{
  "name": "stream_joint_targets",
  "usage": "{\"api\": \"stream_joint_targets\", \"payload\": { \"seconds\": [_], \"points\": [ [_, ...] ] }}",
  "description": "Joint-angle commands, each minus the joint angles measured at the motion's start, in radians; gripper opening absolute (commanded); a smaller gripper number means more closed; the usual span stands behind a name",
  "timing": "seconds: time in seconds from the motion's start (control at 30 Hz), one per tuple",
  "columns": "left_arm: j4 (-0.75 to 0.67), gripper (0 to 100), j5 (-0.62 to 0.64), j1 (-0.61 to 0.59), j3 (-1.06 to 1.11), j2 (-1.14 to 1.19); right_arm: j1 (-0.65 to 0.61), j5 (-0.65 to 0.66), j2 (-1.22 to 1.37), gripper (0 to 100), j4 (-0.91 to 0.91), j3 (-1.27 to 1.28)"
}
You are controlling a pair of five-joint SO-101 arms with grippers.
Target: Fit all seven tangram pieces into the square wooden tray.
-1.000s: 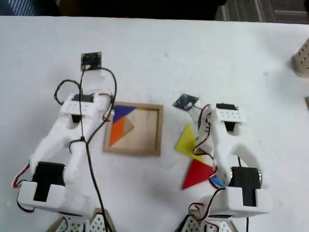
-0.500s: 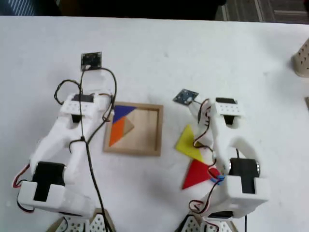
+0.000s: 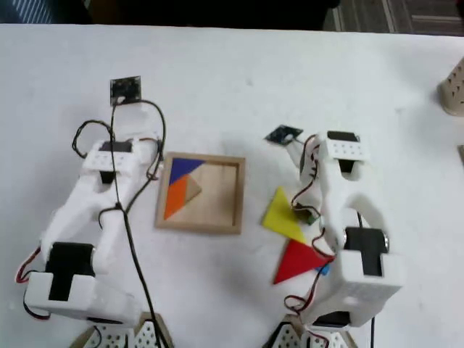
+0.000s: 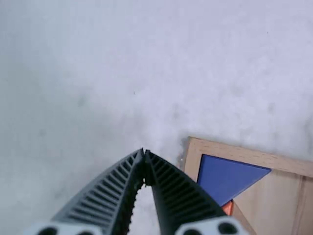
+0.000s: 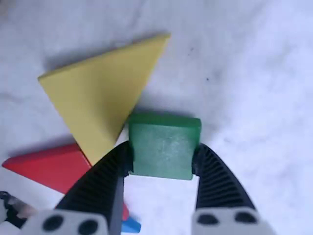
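Counting pieces: seven tangram pieces visible, plus one square wooden tray on the white table.

Inside tray, 3 pieces, all crowded to the side nearest the left arm:
- blue triangle, dark blue, in the far corner
- orange piece, lying along the tray wall, just below the blue one
- tan triangle, bare-wood colour, small, touching the orange piece

The remaining tray floor is bare pale wood.

Outside tray, 4 pieces, all on the right arm's side:
- yellow triangle, large, flat on the table, near the tray but apart from it
- red triangle, large, its corner meeting the yellow one's lower edge
- green square, matte with rounded corners, one corner right against the yellow triangle's long edge
- light blue piece, mostly hidden under the right arm, so its shape cannot be told

Right gripper: clamped on the green square, one finger on each opposite side. Whether the square is lifted off the table cannot be told.

Left gripper: jaws pressed together with nothing between them, over bare table just outside the tray corner that holds the blue triangle.
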Motion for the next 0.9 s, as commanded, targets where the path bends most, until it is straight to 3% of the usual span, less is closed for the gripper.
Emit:
{"api": "stream_joint_targets", "payload": {
  "seconds": [0.0,0.23,0.47,0.87],
  "points": [
    [-0.026,2,-0.008,-0.018,-0.052,-0.010,-0.024,-0.089,-0.176,1.7,0.084,-0.063],
    [-0.031,2,-0.003,-0.041,-0.052,-0.010,-0.197,-0.288,-0.367,1.7,0.162,-0.055],
    [-0.031,2,-0.002,-0.064,-0.052,-0.010,-0.469,-0.511,-0.297,1.8,0.071,-0.055],
    [-0.031,2,-0.002,-0.067,-0.052,-0.012,-0.591,-0.554,-0.008,4.2,-0.269,-0.091]
  ]
}}
